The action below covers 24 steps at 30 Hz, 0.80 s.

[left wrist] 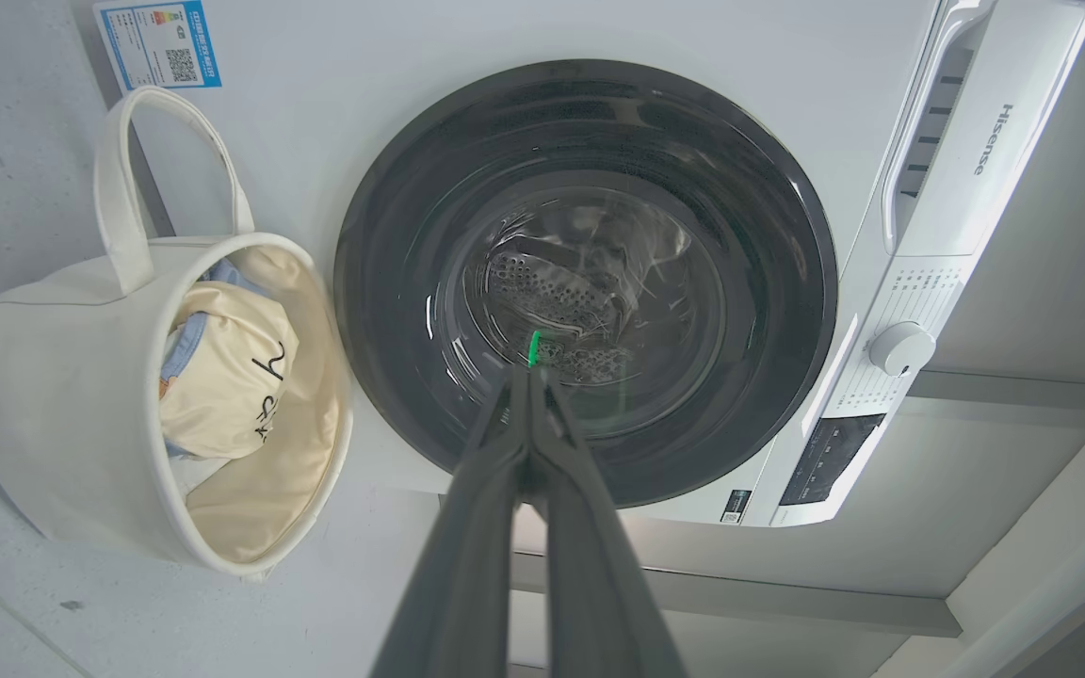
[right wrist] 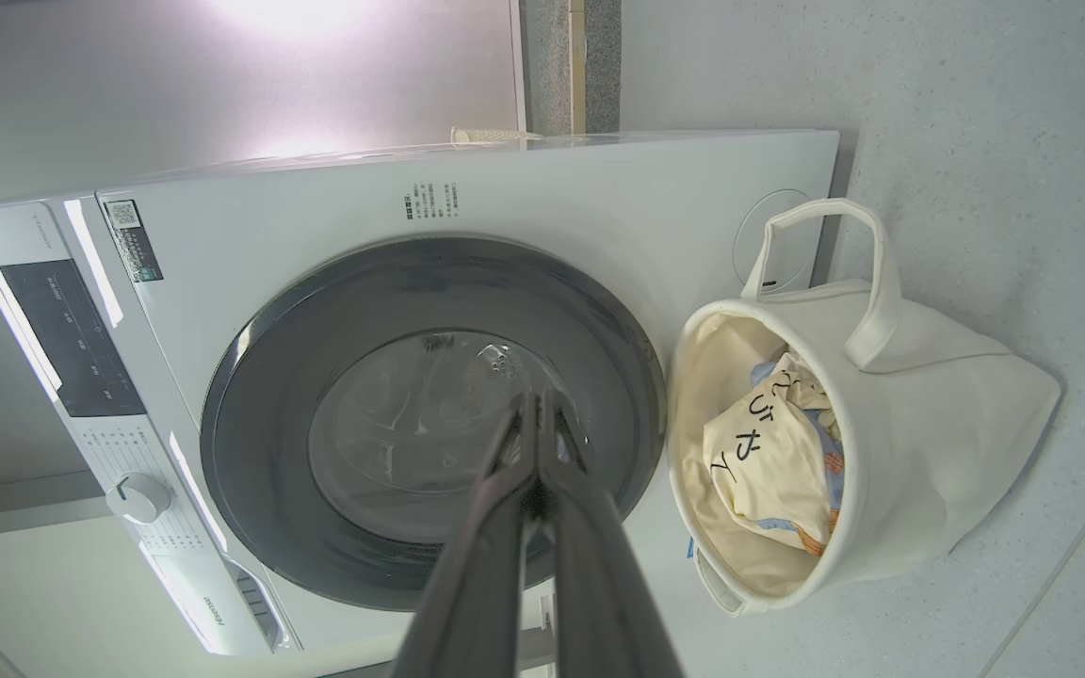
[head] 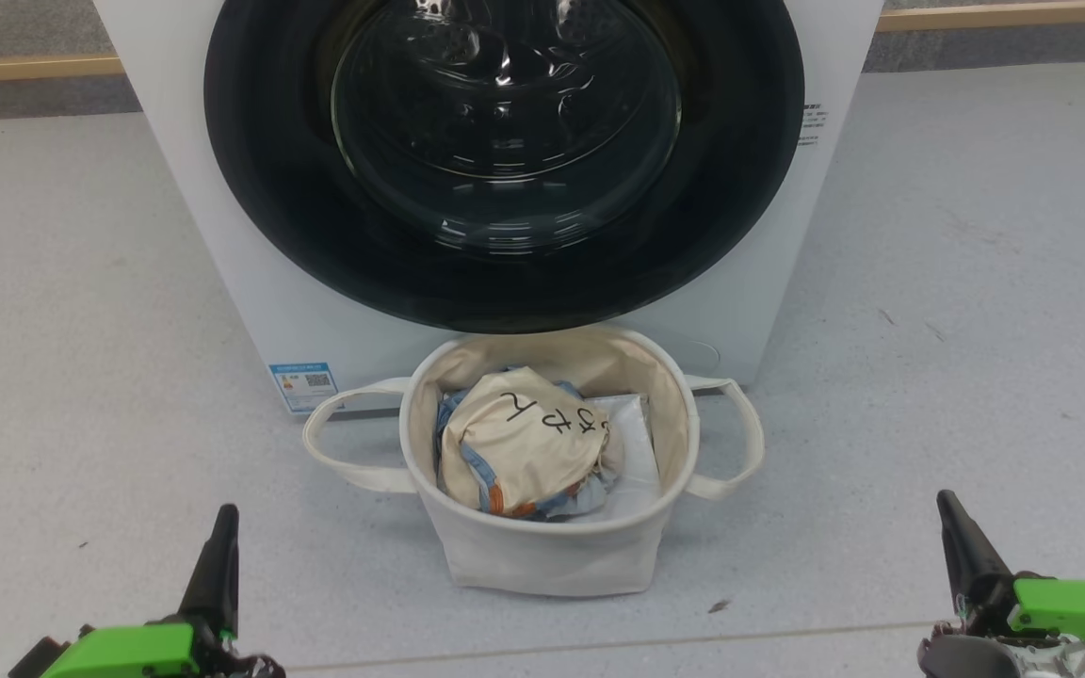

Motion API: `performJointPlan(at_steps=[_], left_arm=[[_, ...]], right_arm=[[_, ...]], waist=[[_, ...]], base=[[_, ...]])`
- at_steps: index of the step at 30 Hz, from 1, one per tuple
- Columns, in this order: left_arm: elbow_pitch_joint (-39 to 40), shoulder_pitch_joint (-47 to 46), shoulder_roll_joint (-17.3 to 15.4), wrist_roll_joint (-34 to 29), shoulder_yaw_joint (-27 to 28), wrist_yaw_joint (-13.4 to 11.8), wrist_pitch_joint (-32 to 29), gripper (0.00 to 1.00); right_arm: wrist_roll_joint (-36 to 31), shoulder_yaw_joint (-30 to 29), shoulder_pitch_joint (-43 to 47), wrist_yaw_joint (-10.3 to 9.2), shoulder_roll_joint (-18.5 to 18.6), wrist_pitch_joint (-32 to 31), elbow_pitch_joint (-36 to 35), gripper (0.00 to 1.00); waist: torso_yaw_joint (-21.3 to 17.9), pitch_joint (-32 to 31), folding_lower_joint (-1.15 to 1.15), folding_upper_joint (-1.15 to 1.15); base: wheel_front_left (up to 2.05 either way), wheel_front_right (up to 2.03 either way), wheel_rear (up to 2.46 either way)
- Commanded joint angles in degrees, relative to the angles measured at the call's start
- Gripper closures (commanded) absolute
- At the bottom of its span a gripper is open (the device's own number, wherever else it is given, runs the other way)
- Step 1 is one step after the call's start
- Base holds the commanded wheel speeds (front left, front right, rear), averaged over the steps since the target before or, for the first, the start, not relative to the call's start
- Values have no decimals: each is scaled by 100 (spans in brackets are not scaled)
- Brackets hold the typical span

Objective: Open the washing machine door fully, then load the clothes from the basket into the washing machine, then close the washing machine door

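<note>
Left tool (head: 225, 516) and right tool (head: 947, 504), both closed, face one basket (head: 542, 556), one door (head: 269, 235).

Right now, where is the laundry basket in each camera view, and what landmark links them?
Head view: the basket sits low and centre, below the washing machine door.
Left wrist view: the basket is at the left edge, left of the door.
Right wrist view: the basket is at the right, right of the door.
Shared landmark: the door's glossy black rim.
</note>
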<state>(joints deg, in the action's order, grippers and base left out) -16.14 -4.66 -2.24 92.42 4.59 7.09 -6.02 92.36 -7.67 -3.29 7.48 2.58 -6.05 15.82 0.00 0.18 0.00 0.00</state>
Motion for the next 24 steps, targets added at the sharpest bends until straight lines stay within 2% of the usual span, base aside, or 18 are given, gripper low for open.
performJointPlan(at_steps=[1,6,7,10,17,24], left_arm=[[211,-153,-64,-25,193,40,-47,100],[211,-153,-64,-25,193,40,-47,100],[-8,0,1,1,-1,-2,2,0],[-285,90,40,1,-18,-3,7,0],[-200,74,34,5,-52,-1,124,0],[-104,53,28,-83,-62,2,241,0]], right_arm=[[-20,114,-290,1,30,-45,-179,100],[-20,114,-290,1,30,-45,-179,100],[-2,1,-1,0,-1,3,6,0],[1,12,103,0,-31,8,279,0],[-144,14,42,0,-27,125,224,0],[-315,-7,-26,0,-24,242,126,0]], waist=[[0,0,0,0],[0,0,0,0],[0,0,0,0],[0,0,0,0],[29,-1,13,0],[69,28,0,0]], base=[[0,0,0],[0,0,0],[0,0,0],[0,0,0],[0,0,0],[0,0,0]])
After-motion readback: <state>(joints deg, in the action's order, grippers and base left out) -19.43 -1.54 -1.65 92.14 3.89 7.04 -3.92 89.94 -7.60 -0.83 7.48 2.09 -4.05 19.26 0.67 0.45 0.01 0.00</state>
